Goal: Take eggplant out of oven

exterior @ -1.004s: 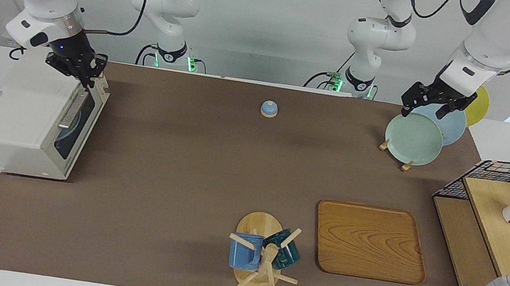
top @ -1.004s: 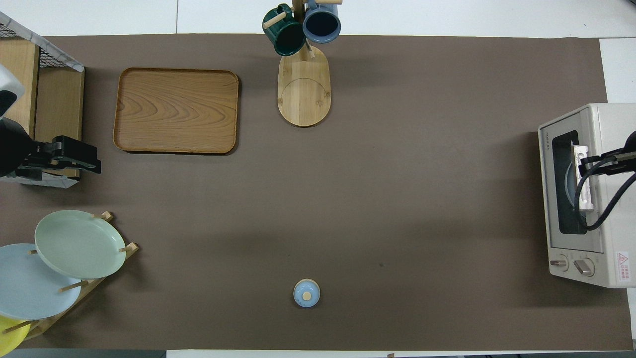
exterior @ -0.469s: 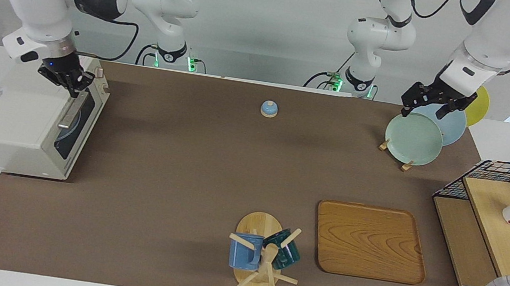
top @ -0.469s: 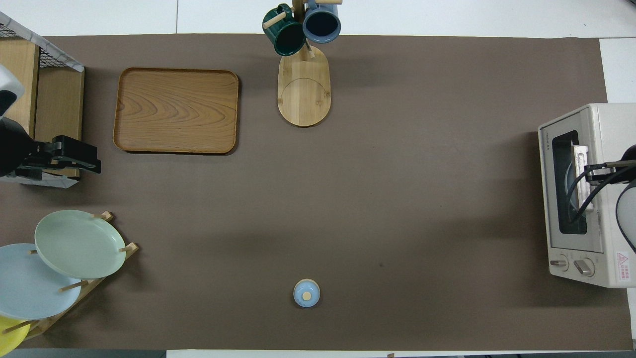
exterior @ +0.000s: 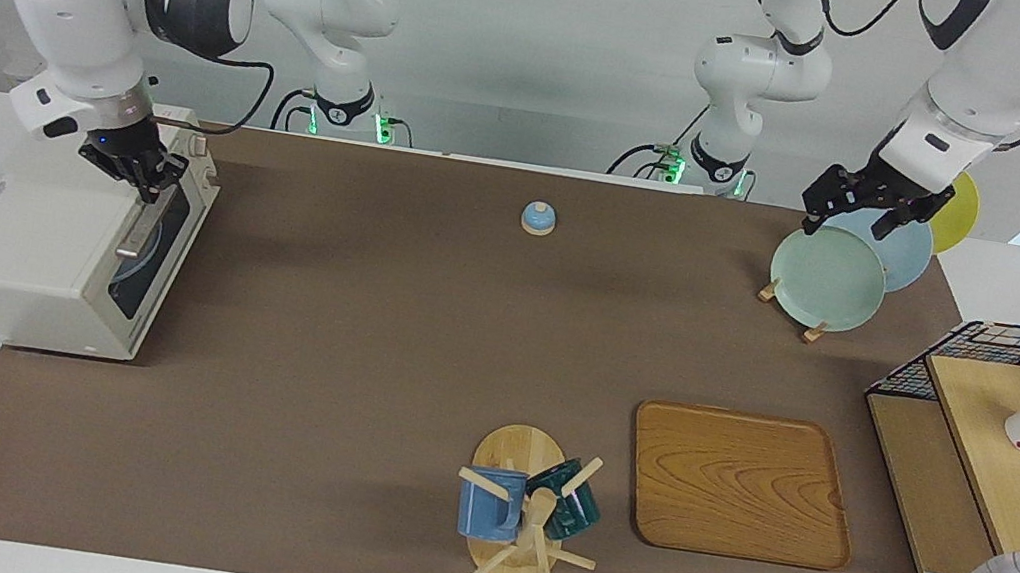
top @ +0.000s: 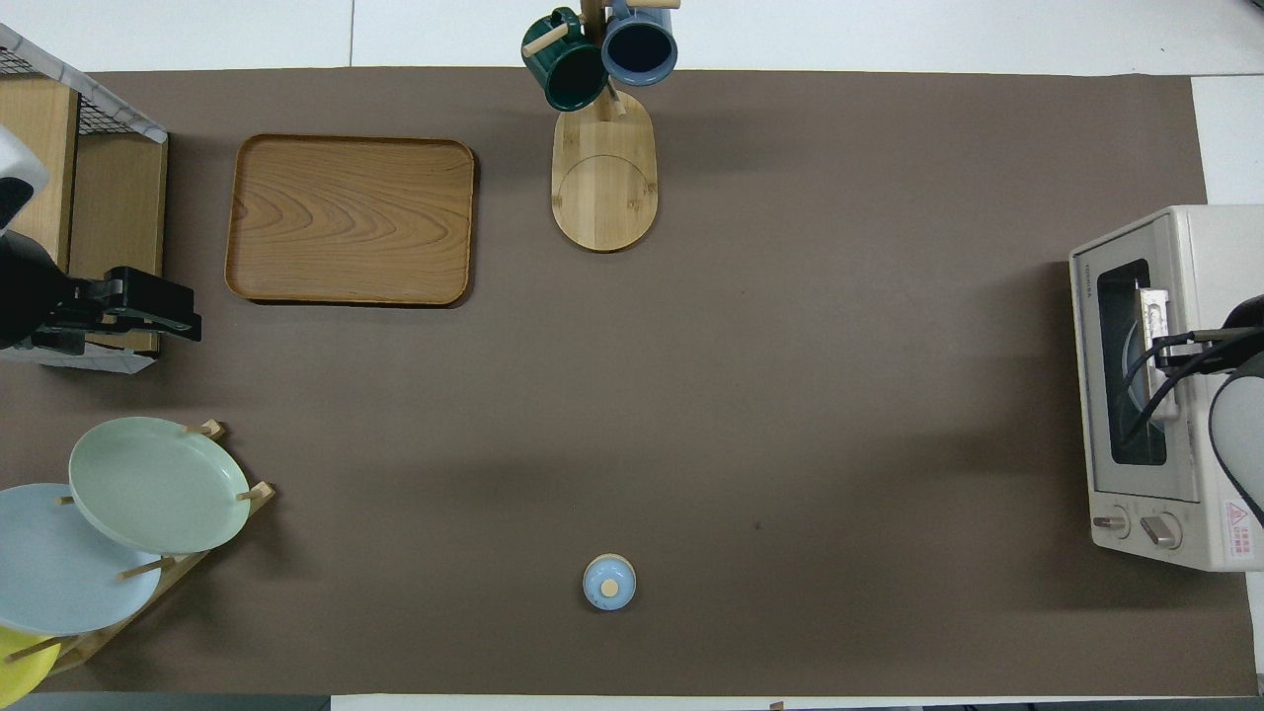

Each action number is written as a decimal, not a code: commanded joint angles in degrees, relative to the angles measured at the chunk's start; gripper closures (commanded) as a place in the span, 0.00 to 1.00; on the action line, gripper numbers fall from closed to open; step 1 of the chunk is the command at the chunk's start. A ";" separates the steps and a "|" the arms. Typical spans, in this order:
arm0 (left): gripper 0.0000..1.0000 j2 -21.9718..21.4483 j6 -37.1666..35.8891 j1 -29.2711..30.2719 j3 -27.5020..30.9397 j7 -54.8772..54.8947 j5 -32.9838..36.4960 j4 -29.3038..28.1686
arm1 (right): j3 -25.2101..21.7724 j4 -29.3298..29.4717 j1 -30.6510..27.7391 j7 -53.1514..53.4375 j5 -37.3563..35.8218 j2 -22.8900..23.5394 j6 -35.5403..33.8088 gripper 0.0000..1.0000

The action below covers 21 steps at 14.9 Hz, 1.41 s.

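The off-white oven [exterior: 21, 244] [top: 1210, 257] stands at the right arm's end of the table with its glass door closed. Through the window only a pale plate shows; the eggplant is hidden. My right gripper [exterior: 147, 188] [top: 1165, 348] is shut, its fingertips down at the top edge of the door by the metal bar handle [exterior: 138, 233]. Whether they touch the handle I cannot tell. My left gripper [exterior: 864, 216] [top: 163, 314] hangs open and holds nothing, above the plate rack, and its arm waits.
A rack holds green plate [exterior: 827, 277], blue and yellow plates. A wooden tray [exterior: 738, 483], a mug tree [exterior: 526, 516] with blue and teal mugs, a small blue knobbed lid [exterior: 537, 218] and a black wire shelf [exterior: 993, 440] with a white cup lie around.
My right gripper has come down from the oven's top corner to the door's upper edge by the handle, and its wrist has turned. The left arm has not moved.
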 commanded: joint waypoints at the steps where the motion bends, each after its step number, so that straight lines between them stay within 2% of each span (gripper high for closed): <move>1: 0.00 -0.43 1.12 0.56 -0.38 -0.49 -0.51 -0.21 | 0.50 -2.20 -1.39 0.36 -0.15 -0.56 1.97 1.00; 5: 0.00 -0.43 1.29 0.47 -0.38 -0.40 -0.51 -0.21 | 0.50 -3.60 -1.66 0.36 -0.15 -0.47 2.41 1.00; 9: 0.00 -0.43 1.12 0.65 -0.38 -0.40 -0.51 -0.21 | 0.59 -6.24 -2.54 0.01 0.02 -0.39 6.54 1.00; 11: 0.00 -0.51 1.12 0.30 -0.38 -0.40 -0.51 -0.12 | 0.59 -6.86 -1.75 -0.08 2.82 0.05 8.12 1.00; 18: 0.00 -0.51 1.20 0.04 -0.47 -0.31 -0.51 -0.12 | 0.67 -10.29 3.17 0.18 5.91 5.32 17.87 1.00; 21: 0.00 -0.51 1.29 0.04 -0.47 -0.40 -0.51 -0.12 | 0.67 -10.55 3.26 0.18 5.91 6.99 20.77 1.00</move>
